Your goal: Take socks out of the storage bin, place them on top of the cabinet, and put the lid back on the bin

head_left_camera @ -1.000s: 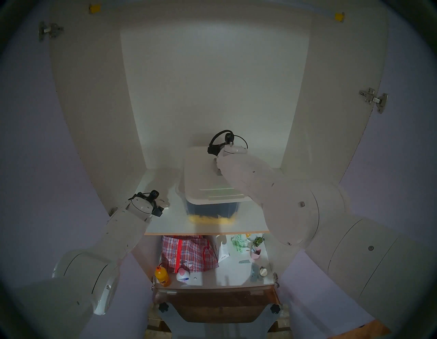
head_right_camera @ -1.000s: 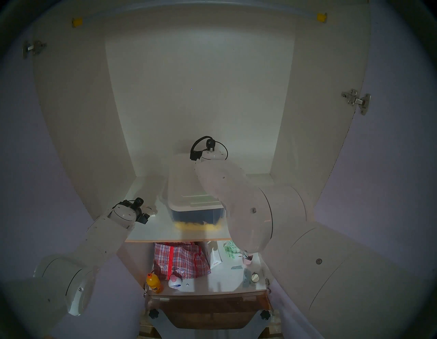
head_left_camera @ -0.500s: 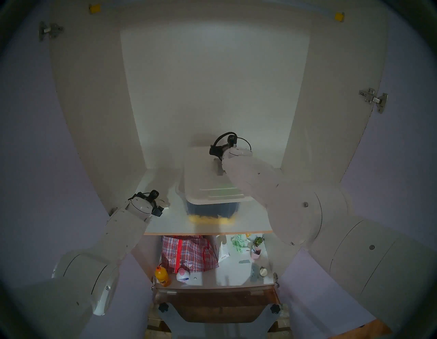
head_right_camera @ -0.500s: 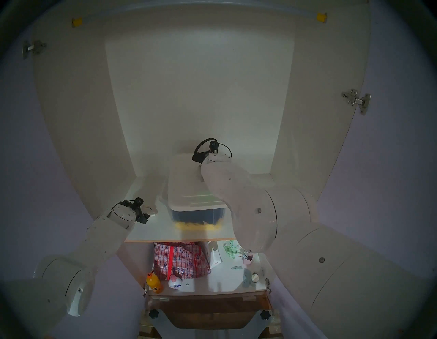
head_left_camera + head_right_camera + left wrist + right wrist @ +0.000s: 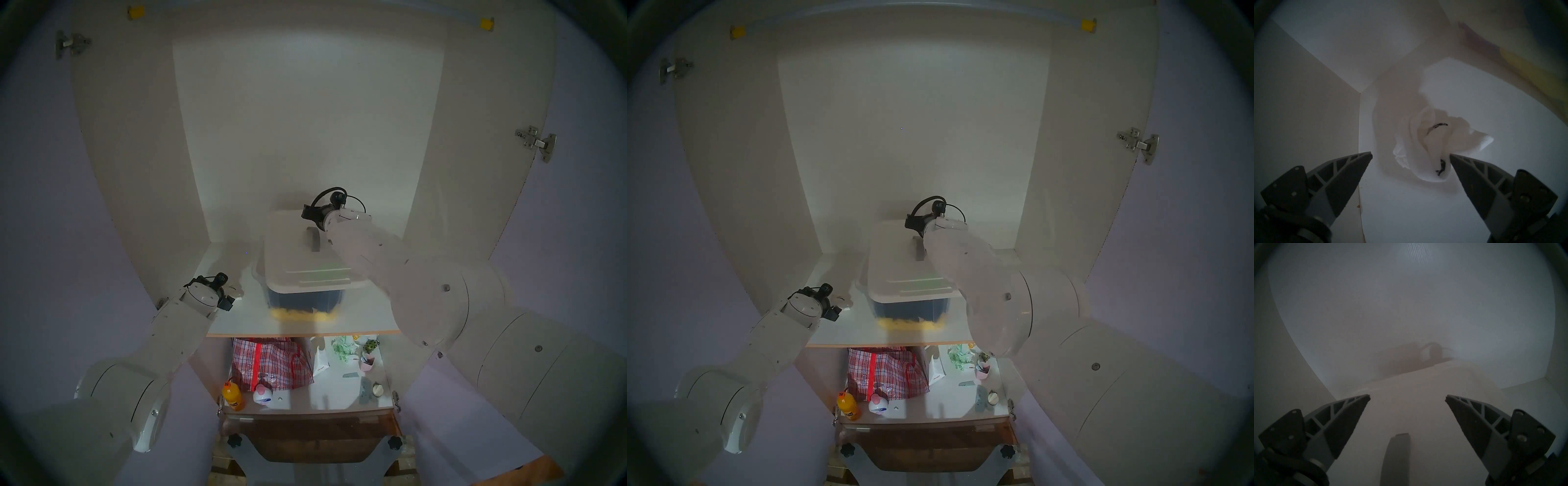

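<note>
Both hands spread: left hand [image 5: 1411, 155] by socks [image 5: 1434, 144], right hand [image 5: 1407, 398] above lid [image 5: 288, 251]

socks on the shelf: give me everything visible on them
The socks are a small crumpled bundle of soft white fabric with a few thin black markings. They lie loose on the white shelf board, near the cabinet's left inner corner and beside the storage bin. The open left gripper frames them without gripping; its right-hand fingertip sits at their edge, contact unclear.
</note>
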### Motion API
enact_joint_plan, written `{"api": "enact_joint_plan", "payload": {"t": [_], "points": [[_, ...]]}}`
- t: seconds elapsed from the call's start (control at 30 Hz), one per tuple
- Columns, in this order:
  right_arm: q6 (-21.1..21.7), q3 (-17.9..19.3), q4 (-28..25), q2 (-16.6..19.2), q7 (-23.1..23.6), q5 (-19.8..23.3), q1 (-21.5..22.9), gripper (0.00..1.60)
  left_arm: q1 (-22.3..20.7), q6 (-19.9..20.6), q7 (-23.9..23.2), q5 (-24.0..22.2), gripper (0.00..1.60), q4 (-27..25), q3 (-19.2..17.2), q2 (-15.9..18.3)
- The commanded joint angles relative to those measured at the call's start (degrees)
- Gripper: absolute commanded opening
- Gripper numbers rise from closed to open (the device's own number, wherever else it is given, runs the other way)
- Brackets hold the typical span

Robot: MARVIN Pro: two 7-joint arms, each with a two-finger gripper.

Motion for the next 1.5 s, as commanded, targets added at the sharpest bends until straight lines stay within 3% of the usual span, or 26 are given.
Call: {"api": "enact_joint_plan", "payload": {"t": [0.0, 0.53, 0.93, 1.27, 1.47], "points": [[-4.22, -0.34, -3.57, 1.13, 0.60, -0.33, 1.37, 1.60, -1.61, -0.36, 0.10, 0.07, 1.60, -1.14, -0.05, -0.05], [-8.70, 0.77, -8.15, 8.28, -0.91, -0.21, -2.24, 1.60, -1.65, -0.39, 0.10, 0.07, 1.60, -1.11, -0.04, -0.05], [-10.70, 0.86, -12.46, 11.81, -0.06, -1.23, -8.80, 1.60, -1.62, -0.36, 0.11, 0.06, 1.60, -1.02, -0.05, -0.06], [-20.26, 1.68, -22.73, 13.57, -0.11, -1.27, -14.83, 1.60, -1.68, -0.39, 0.11, 0.07, 1.60, -0.96, -0.04, -0.07], [-20.97, 1.51, -33.33, 14.63, 0.55, -1.94, -24.07, 1.60, -1.71, -0.41, 0.10, 0.08, 1.60, -1.02, -0.03, -0.06]]}}
